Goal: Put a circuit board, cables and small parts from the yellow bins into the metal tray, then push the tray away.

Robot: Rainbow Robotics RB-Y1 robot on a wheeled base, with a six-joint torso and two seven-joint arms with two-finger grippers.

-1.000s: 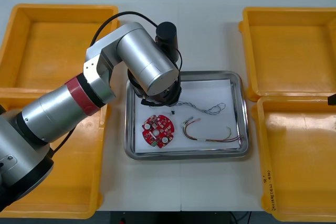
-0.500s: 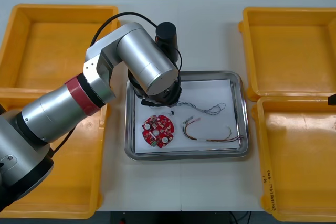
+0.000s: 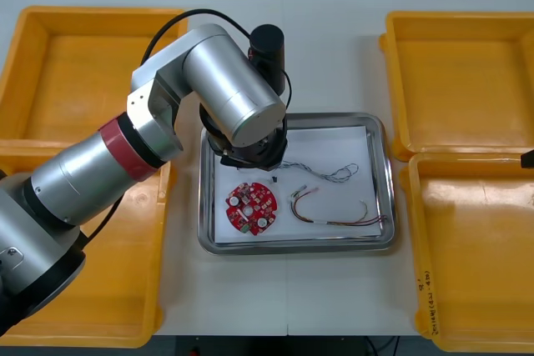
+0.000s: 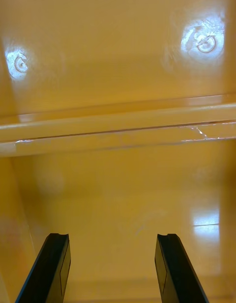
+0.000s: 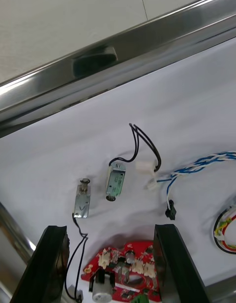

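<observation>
The metal tray (image 3: 380, 206), white inside, sits between the bins. In it lie a round red circuit board (image 3: 250, 208), a twisted blue and white cable (image 3: 327, 174) and a red and yellow cable (image 3: 334, 213). My left arm (image 3: 238, 102) reaches over the tray's far left corner. My left gripper (image 5: 110, 271) hangs open above the tray floor. Two small metal parts (image 5: 115, 180) with thin black wires lie just beyond its fingers, and the board (image 5: 123, 276) lies between the fingertips below. My right gripper (image 4: 113, 268) is open over an orange bin floor with nothing between its fingers.
Two yellow bins stand on the left (image 3: 92, 64) (image 3: 125, 289) and two on the right (image 3: 459, 81) (image 3: 476, 248); their floors look bare. The tray's shiny rim (image 5: 123, 52) runs just beyond the small parts. A rim between two bins (image 4: 118, 128) crosses ahead of the right fingers.
My left gripper has opened and its arm has drawn back a little toward the table's far side. The things in the tray and the right arm have not moved.
</observation>
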